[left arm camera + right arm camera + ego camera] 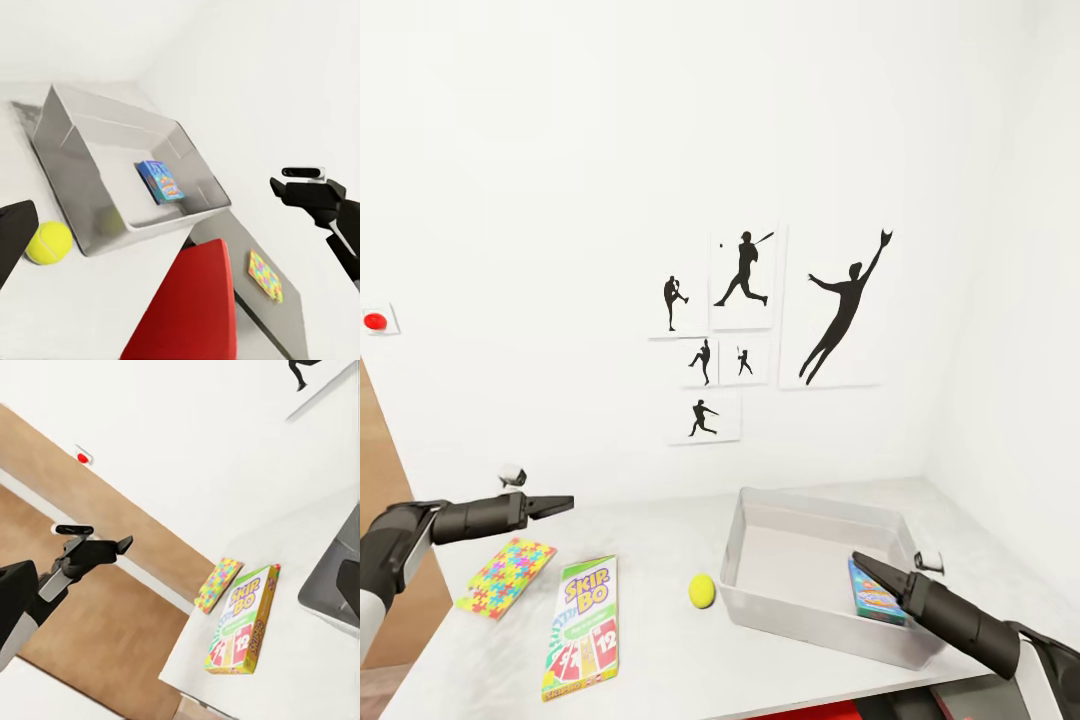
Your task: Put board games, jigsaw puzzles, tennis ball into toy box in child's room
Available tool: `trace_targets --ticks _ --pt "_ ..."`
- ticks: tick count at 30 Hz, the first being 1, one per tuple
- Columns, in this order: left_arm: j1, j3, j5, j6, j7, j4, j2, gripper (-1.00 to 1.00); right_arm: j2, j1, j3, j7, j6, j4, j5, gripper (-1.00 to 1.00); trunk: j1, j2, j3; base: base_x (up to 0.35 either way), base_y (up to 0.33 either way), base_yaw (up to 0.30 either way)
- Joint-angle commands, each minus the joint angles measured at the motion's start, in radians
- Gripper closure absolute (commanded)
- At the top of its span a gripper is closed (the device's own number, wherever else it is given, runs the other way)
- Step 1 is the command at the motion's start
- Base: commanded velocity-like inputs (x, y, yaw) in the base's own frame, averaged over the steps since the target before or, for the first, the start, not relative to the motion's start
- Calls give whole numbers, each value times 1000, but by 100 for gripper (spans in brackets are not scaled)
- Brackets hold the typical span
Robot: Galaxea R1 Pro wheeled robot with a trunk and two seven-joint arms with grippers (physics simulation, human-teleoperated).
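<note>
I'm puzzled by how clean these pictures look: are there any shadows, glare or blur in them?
Head view: sharp throughout, flat even light, only a faint shadow under the tennis ball. Left wrist view: soft grey shading inside the toy box, no glare. Right wrist view: crisp too, with print on the Skip-Bo box readable.

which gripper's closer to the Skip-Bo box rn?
Left. The left gripper hovers just behind the Skip-Bo box, above the table. The right gripper is across the tennis ball, over the toy box.
</note>
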Motion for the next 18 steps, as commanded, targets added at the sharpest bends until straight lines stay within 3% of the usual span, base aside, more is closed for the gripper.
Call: trace_targets --ticks 1,7,18 --pt "2 0 0 11 -4 0 0 -100 0 0 -1 -1 0 1 -3 -100 0 -1 0 0 0 13" --pt "4 4 1 11 -4 0 0 -100 -1 0 -4 -6 -43 5 -5 -100 0 -1 0 0 0 127" --pt "5 9 1 10 -4 0 2 -100 0 -1 -6 -7 -64 7 -4 -100 0 -1 4 -87 46 262"
